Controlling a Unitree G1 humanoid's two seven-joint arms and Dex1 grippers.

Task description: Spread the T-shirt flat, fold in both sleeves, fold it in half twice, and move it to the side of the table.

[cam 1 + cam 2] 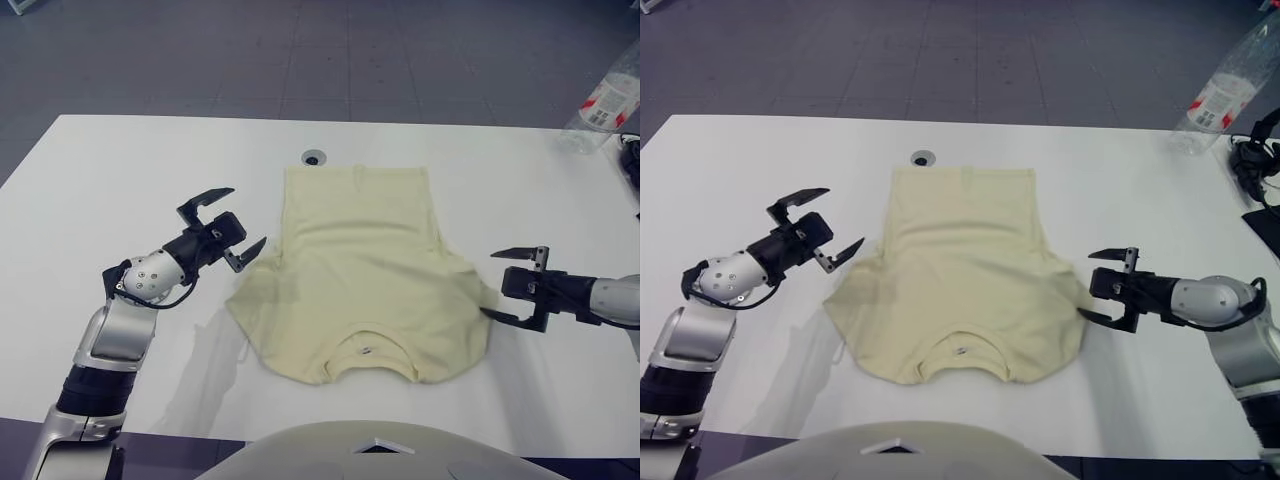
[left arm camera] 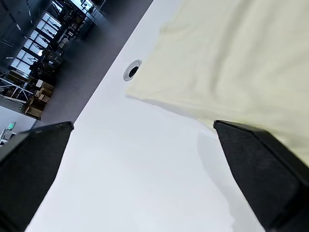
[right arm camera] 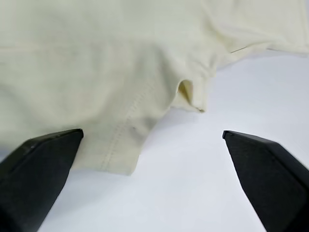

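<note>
- Nearest me, the T-shirt [image 1: 360, 270] lies on the white bench [image 1: 120, 180] with its collar toward the near edge and its hem toward the far edge, about midway between the left and right edges.
- It lies mostly flat, both short sleeves out to the sides, with some wrinkles across the body.
- My left jaws stand wide apart and hold nothing, just beside the left sleeve and apart from the cloth.
- My right jaws are also wide apart, right at the tip of the right sleeve; I cannot tell whether the lower finger touches it.
- A round cable hole [image 1: 314, 157] sits just past the hem's left corner.
- A plastic bottle [image 1: 605, 100] lies at the far right corner, with black cables [image 1: 1250, 155] at the right edge.
</note>
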